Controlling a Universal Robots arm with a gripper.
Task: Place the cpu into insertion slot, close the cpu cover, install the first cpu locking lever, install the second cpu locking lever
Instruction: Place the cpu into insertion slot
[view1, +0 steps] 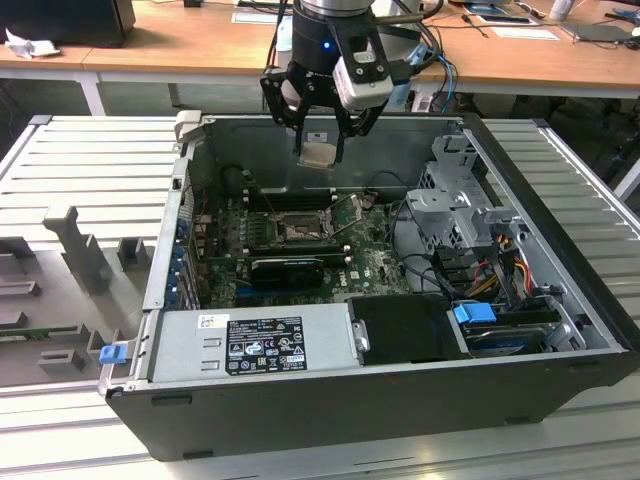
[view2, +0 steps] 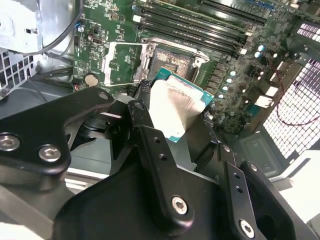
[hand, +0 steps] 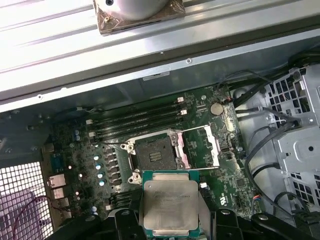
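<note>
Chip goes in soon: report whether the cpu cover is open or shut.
Open. In the first wrist view the cpu cover lies swung back beside the insertion slot, whose dark bed is bare.

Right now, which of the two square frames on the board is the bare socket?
The dark one, the insertion slot; the cpu cover beside it shows green board through its centre.

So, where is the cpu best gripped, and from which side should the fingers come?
Grip the cpu by two opposite thin edges, coming from its flat metal top side. It is a thin square, so the edges give parallel faces and the underside stays free, which is probably safest. The fingers clamp it this way now.
</note>
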